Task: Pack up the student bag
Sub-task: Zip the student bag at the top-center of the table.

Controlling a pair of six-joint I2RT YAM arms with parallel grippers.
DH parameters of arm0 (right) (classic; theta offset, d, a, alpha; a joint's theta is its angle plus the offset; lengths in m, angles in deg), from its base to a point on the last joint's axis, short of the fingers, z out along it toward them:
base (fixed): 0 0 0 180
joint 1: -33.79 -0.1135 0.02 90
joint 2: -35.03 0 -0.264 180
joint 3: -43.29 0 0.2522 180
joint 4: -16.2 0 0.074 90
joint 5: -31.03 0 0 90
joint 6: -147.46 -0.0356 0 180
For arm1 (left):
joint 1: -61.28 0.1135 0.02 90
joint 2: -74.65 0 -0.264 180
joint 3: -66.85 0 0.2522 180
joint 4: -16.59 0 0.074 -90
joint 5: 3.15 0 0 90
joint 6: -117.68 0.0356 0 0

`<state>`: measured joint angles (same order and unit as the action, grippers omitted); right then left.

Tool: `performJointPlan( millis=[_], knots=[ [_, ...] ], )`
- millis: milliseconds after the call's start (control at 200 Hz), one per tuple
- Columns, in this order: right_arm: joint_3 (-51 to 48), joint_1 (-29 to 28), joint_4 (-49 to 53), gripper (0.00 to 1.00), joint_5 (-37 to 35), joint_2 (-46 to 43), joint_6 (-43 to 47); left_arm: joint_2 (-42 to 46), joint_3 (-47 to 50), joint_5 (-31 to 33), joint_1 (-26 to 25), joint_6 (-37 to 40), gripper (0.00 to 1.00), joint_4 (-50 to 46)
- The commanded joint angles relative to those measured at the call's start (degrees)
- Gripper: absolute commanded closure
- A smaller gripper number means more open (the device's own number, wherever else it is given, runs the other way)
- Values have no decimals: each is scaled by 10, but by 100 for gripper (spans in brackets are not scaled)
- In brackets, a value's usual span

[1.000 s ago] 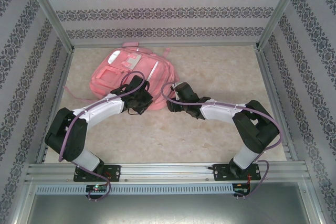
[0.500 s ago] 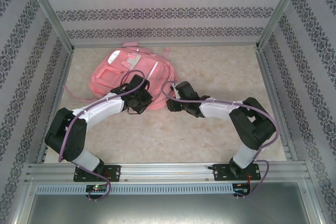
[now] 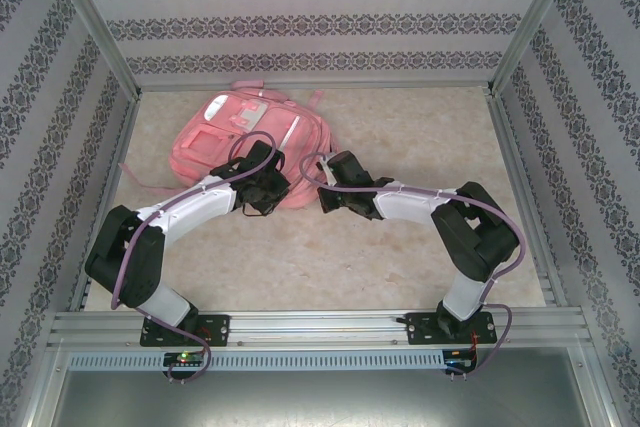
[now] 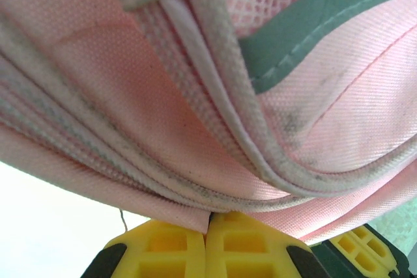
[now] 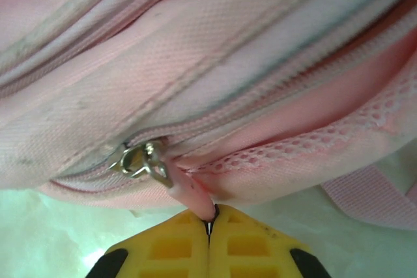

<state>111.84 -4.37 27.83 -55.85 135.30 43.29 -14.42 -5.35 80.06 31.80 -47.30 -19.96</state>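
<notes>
The left pincer [image 4: 207, 224] clamps a thin fold of the student bag [image 3: 215, 137], lying far-left on the bench [image 3: 400, 257] — that fold could slip free. The right pincer [image 5: 210, 222] pinches the zip tab [image 5: 194, 194] by its tip — a skewed pull may jam the zip.

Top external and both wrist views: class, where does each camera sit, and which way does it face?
Top external: above and behind the robot, looking down on left arm, right arm and the student bag.
Left wrist: behind the left tool, facing the bag's edge it grips.
Right wrist: behind the right tool, facing the zip pull it grips.
Both wrist views share the bag.
</notes>
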Motion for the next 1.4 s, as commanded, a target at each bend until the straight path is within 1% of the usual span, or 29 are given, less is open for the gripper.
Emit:
performJointPlan(
  millis=[0, 205, 315, 410, 420, 450, 470, 550, 659, 754, 909, 1299, 1339, 1394],
  knots=[
    [-2, 4, -3, 100, -43, -27, -1, 25, -14, 40, 14, 23, 100, -34],
    [-42, 41, 5, 100, -56, -60, -19, 76, 25, 53, 48, 36, 100, -58],
    [-46, 42, 11, 100, -49, -74, -11, 106, 52, 51, 72, 41, 100, -62],
    [-44, 30, 7, 100, -32, -82, -2, 120, 65, 42, 81, 53, 100, -53],
    [-43, 27, 7, 97, -32, -83, -1, 120, 65, 42, 81, 54, 100, -53],
    [-41, 19, 5, 85, -29, -84, 4, 120, 63, 41, 81, 57, 100, -53],
    [-38, 13, 3, 80, -26, -84, 6, 119, 62, 40, 82, 58, 100, -55],
    [-30, -9, -9, 73, -6, -77, 7, 112, 55, 36, 82, 59, 100, -55],
    [-9, -38, -16, 69, 20, -53, 4, 103, 48, 31, 82, 54, 100, -49],
    [0, -60, -26, 68, 26, -38, 3, 99, 41, 26, 81, 57, 100, -49],
    [19, -79, -35, 67, 28, -10, -1, 95, 35, 24, 81, 60, 100, -57],
    [78, -89, -34, 64, 16, 66, 10, 96, 34, 17, 81, 55, 100, -58],
    [83, -89, -33, 65, 15, 72, 10, 96, 34, 16, 82, 55, 100, -58],
    [88, -89, -33, 74, 21, 76, 11, 99, 33, 17, 82, 55, 100, -58]
  ],
)
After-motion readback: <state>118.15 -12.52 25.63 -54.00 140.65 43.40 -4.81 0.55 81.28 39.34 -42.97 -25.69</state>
